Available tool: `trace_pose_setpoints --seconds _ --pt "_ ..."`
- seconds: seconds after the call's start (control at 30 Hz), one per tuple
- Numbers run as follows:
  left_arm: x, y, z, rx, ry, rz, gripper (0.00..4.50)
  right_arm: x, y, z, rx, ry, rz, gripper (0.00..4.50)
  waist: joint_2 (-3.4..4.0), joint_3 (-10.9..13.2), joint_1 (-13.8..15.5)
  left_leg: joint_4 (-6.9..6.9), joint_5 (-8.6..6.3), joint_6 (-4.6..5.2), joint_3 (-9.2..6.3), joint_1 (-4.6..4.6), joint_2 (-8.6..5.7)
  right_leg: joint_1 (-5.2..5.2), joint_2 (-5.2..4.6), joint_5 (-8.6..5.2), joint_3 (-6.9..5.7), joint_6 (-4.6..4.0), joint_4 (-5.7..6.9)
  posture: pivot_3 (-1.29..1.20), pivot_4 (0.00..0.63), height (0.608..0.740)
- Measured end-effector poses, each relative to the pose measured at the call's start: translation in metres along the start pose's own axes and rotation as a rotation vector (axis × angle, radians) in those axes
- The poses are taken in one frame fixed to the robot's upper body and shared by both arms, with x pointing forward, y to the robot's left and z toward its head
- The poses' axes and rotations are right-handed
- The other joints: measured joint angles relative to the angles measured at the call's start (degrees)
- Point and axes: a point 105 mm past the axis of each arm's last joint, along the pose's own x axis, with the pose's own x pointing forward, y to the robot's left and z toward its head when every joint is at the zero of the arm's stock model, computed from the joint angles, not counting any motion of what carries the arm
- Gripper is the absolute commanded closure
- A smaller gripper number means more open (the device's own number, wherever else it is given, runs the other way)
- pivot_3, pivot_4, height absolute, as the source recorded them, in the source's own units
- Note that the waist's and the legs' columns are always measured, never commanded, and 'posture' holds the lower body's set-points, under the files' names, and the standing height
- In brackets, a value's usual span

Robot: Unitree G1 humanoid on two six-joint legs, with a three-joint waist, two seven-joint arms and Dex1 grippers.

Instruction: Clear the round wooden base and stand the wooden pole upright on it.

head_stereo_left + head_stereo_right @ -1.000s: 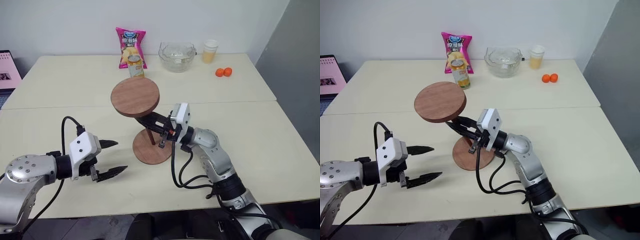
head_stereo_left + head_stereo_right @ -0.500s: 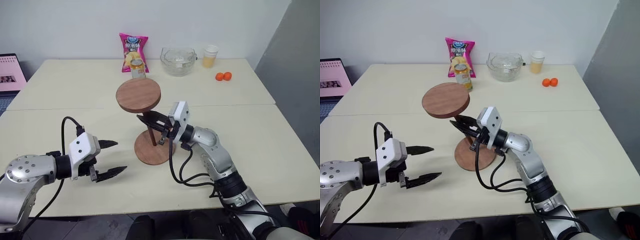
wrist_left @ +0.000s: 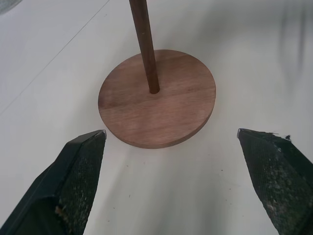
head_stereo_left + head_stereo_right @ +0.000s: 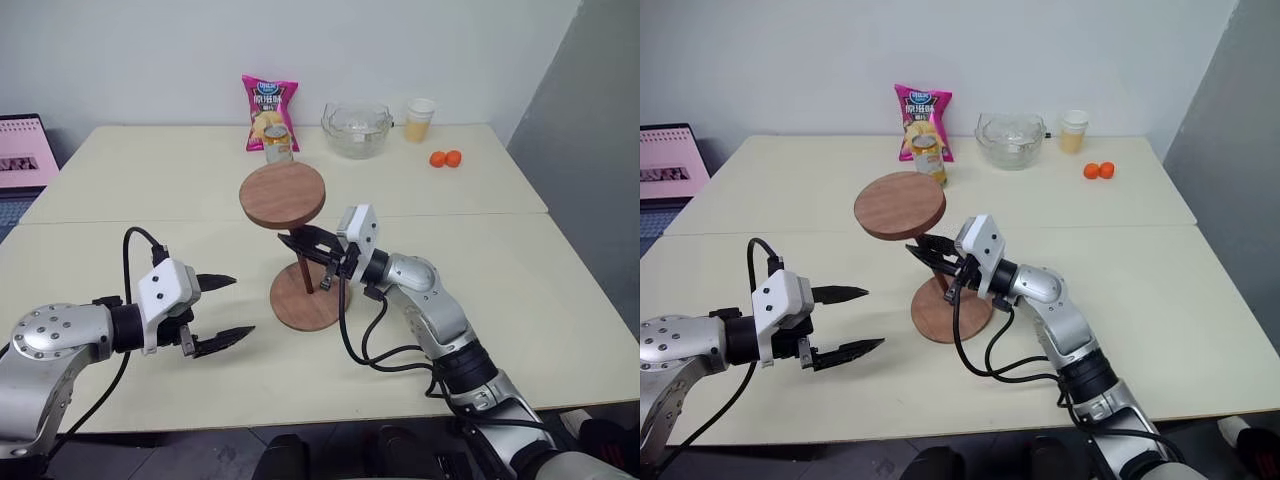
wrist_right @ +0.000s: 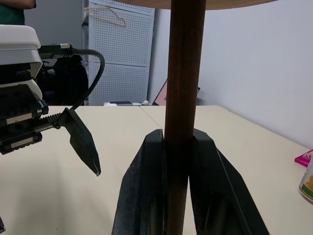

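Seating step: wooden pole (image 4: 303, 270) upright, disc end up, foot at centre hole of round wooden base (image 4: 308, 296) on counter (image 4: 520, 260), right claw (image 4: 306, 245) clenched on shaft, left claw (image 4: 222, 311) released nearby; next, prob. release w/o tipping.

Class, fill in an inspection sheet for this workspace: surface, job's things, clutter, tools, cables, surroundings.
Surface: cream table, two tops joined by a seam.
Job's things: wooden pole upright, disc end on top, foot in the round wooden base centre.
Clutter: pink snack bag, can, glass bowl, cup of juice, two oranges, all at the far edge.
Tools: right tool shut on the pole; left tool open, apart from the base.
Cables: black cable looped at the right forearm.
Surroundings: white wall.
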Motion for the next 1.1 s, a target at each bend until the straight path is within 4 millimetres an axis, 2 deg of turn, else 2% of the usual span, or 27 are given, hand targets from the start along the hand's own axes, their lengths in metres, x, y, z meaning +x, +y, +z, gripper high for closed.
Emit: trace_pose_setpoints --seconds 0.53,0.6,0.63,0.67,0.73,0.77,1.03,1.1 --pt "0.003 -0.001 0.0 -0.008 -0.002 -0.004 0.0 0.0 0.002 0.005 0.033 0.03 0.001 4.26 0.04 0.0 0.1 -0.02 -0.02 0.02 0.0 -0.01 0.0 -0.01 0.0 -0.01 0.01 0.0 -0.04 0.0 0.15 0.74" --pt "0.003 0.0 0.0 -0.011 0.0 -0.001 0.0 0.0 0.002 0.005 0.034 0.031 0.002 3.55 0.04 0.0 0.1 -0.03 -0.02 0.03 0.0 -0.02 0.0 -0.01 0.0 -0.01 0.01 0.0 -0.04 0.0 0.15 0.74" --pt "0.003 0.0 0.0 -0.013 0.001 -0.001 0.0 -0.001 0.002 0.003 0.037 0.046 0.001 3.42 0.03 0.0 0.1 -0.04 -0.02 0.03 0.0 -0.02 0.0 -0.02 0.0 -0.01 0.02 0.0 -0.05 0.0 0.15 0.74" --pt "0.003 0.0 0.0 -0.012 0.0 -0.001 0.0 -0.004 0.001 -0.006 0.057 0.086 -0.002 3.1 -0.03 0.0 0.1 -0.04 -0.02 0.03 -0.01 -0.03 0.0 -0.02 0.0 -0.01 0.01 0.0 -0.06 0.0 0.15 0.74" --pt "0.003 0.0 0.0 -0.013 0.001 0.0 0.0 -0.013 0.005 -0.035 0.133 0.181 -0.017 2.74 -0.19 0.2 0.1 0.0 -0.02 0.03 -0.02 -0.3 0.0 -0.24 0.0 0.0 -0.01 -0.01 -0.05 0.0 0.15 0.74" --pt "0.003 0.0 -0.001 -0.014 0.001 -0.001 0.0 -0.017 0.006 -0.042 0.15 0.209 -0.016 2.5 -0.22 0.4 0.0 0.01 -0.02 0.03 0.01 -0.36 0.0 -0.3 0.0 0.0 0.03 -0.01 -0.05 0.0 0.15 0.74" --pt "0.004 -0.001 0.0 -0.014 0.001 -0.005 0.0 -0.011 0.01 -0.021 0.108 0.165 0.035 0.73 -0.03 0.9 -0.4 -0.09 -0.04 -0.01 0.02 -0.38 0.18 -0.38 0.16 -0.05 0.0 -0.08 -0.06 0.0 0.15 0.74" --pt "0.004 -0.001 0.0 -0.014 0.0 -0.005 0.0 -0.013 0.011 -0.019 0.103 0.168 0.049 0.11 -0.04 0.9 -0.3 -0.07 -0.04 0.0 0.02 -0.38 0.18 -0.37 0.16 -0.05 0.0 -0.08 -0.06 0.0 0.15 0.74"
